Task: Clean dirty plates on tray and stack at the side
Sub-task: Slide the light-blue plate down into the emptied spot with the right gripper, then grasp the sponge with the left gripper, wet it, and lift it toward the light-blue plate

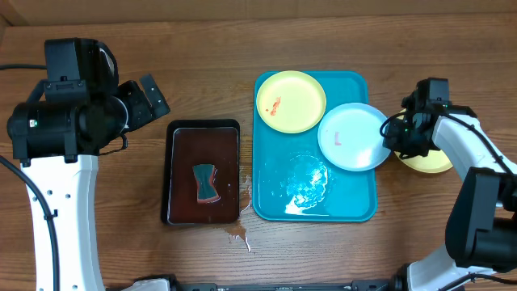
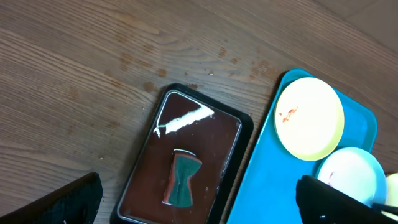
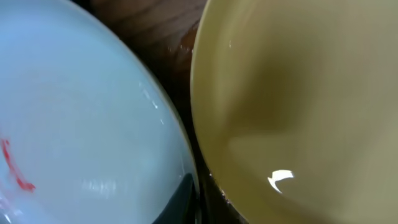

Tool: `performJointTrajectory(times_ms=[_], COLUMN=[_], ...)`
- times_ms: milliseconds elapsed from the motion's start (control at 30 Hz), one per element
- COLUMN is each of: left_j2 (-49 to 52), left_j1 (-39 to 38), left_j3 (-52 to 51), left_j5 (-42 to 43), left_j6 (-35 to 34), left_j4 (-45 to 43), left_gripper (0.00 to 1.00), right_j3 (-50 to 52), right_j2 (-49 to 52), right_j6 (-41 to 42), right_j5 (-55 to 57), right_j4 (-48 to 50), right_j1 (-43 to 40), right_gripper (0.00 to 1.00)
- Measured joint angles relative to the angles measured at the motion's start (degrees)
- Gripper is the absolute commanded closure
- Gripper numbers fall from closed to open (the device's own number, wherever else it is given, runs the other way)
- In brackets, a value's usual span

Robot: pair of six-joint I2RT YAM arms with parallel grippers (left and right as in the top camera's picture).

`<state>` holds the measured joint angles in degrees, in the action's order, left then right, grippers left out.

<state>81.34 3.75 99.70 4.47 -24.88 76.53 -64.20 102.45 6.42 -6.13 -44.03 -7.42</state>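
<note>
Pastels on a turquoise tray [image 1: 271, 174]
One yellow-green plate [image 1: 300, 97] carries red-orange smears, the blue-white plate [image 1: 355, 141] a faint red streak; a third plate [image 1: 432, 164] shows pale yellow. A teal-and-rust sponge [image 1: 207, 183] sits in dark brown liquid [image 1: 186, 162].

We see a rear plate [image 1: 291, 101] and a nearer plate [image 1: 353, 136] on the tray [image 1: 275, 178]. A third plate [image 1: 432, 164] lies rightward, a smaller tray [image 1: 203, 124] leftward.
</note>
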Motion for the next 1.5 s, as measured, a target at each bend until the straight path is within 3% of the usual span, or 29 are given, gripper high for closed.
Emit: performJointTrajectory(times_ms=[367,567,833,1100,1200,1333,1500], left_j2=[0.0,0.0,0.0,0.0,0.0,0.4,2.2], left_j1=[0.0,0.0,0.0,0.0,0.0,-1.4,-7.7], left_j3=[0.0,0.0,0.0,0.0,0.0,0.0,-2.5], left_j5=[0.0,0.0,0.0,0.0,1.2,3.1,3.2], left_j6=[0.0,0.0,0.0,0.0,0.0,0.3,1.5], left_j4=[0.0,0.0,0.0,-0.3,-0.4,-0.2,2.3], left_gripper=[0.0,0.0,0.0,0.0,0.0,0.02,0.07], right_j3=[-10.5,-11.9,0.8,13.6,14.2,13.6,5.8], right_j2=[-6.5,-13.1,-12.8,-12.5,-12.5,-12.5,-12.4], right_j6=[3.2,4.1,7.1,10.7,10.8,10.0,8.8], right_j5=[0.0,-1.0,-1.4,-0.5,0.9,2.5,3.4], right_j4=[-15.2,-23.0,-12.2,-1.4,1.3,3.0,-6.5], right_j1=[0.5,7.4,21.2,23.6,23.6,23.5,23.1], right_gripper=[0.96,0.96,0.96,0.93,0.73,0.72,0.71])
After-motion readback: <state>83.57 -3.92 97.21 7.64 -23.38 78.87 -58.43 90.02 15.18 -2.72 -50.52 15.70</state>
